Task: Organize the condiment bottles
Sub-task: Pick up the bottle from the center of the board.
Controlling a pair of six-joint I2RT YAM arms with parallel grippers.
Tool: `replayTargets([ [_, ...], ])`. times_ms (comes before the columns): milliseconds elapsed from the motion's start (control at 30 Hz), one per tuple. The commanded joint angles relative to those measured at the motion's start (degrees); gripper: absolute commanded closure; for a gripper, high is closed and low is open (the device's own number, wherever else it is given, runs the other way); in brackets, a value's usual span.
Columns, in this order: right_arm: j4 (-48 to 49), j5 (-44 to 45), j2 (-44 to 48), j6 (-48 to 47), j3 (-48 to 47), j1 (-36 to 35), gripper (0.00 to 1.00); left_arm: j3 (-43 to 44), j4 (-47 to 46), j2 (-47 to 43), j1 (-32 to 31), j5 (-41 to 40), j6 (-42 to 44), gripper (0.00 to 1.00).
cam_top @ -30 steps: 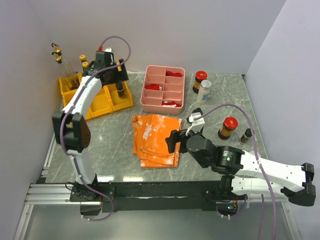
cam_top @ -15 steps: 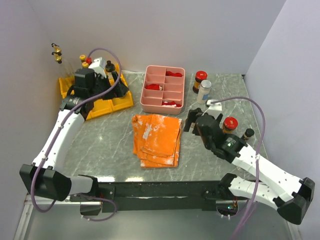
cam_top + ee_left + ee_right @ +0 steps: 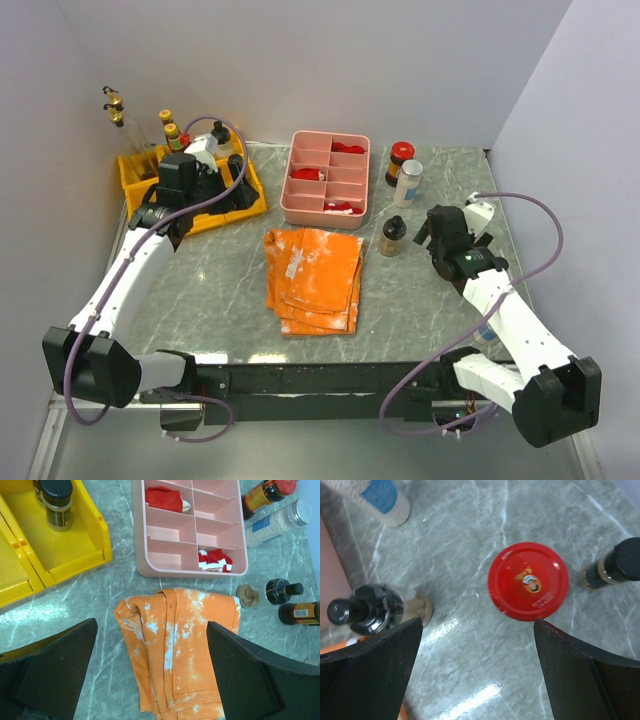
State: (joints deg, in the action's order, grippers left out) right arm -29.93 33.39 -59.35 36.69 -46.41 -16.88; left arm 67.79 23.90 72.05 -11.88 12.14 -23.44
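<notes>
Right tool [image 3: 479, 630] wide and empty above the red-capped jar [image 3: 528, 581]; left tool [image 3: 151, 630] wide and empty at the yellow bin's front edge, tilted toward the cloth [image 3: 180, 645].
Jar stands on bare desk [image 3: 470, 540] with room all round; a black-capped bottle [image 3: 615, 565] near one side, a dark bottle [image 3: 367, 609] near the other, neither touching. Desk's right edge and wall [image 3: 570, 150] close by. In left tool's view, pink tray [image 3: 150, 565] just beyond the cloth, yellow bin [image 3: 75, 550] beside it holding a black-lidded jar [image 3: 56, 502].

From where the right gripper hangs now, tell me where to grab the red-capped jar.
I would take the red-capped jar by its round cap, straight from above. It stands upright, seen cap-on, just ahead of the open right gripper, with room on either side.
</notes>
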Motion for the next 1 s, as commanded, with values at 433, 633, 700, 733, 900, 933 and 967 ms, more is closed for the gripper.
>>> replayTargets([
  [433, 3.92, -1.31, -2.08, -2.06, 0.89, 10.29, 0.0, -0.64, -3.16, -3.41, -0.69, -1.15, -0.03, 0.04],
  [633, 6.29, -3.5, -5.42, -2.06, 1.94, 10.73, 0.02, -0.9, -3.16, -4.9, -0.69, -5.88, -0.02, 0.04],
  [700, 6.81, -2.63, -6.21, -1.71, 2.64, 10.82, 0.03, -1.17, -3.33, -5.95, -0.69, -7.82, -0.03, 0.03],
  [733, 6.99, -2.28, -6.65, -1.88, 2.73, 10.91, 0.03, -1.26, -3.33, -6.39, -0.69, -8.62, -0.03, 0.03],
  [900, 7.61, 0.36, -9.29, -2.5, 2.38, 11.61, 0.07, -2.4, -4.74, -9.64, -0.69, -11.97, -0.2, 0.04],
  [933, 8.04, 0.1, -9.55, -2.76, 2.21, 11.61, 0.09, -2.49, -4.91, -10.08, -0.69, -11.97, -0.38, 0.04],
  [967, 8.31, -0.16, -9.47, -3.2, 2.2, 11.61, 0.11, -2.75, -5.0, -10.87, -0.69, -14.49, -0.55, 0.04],
])
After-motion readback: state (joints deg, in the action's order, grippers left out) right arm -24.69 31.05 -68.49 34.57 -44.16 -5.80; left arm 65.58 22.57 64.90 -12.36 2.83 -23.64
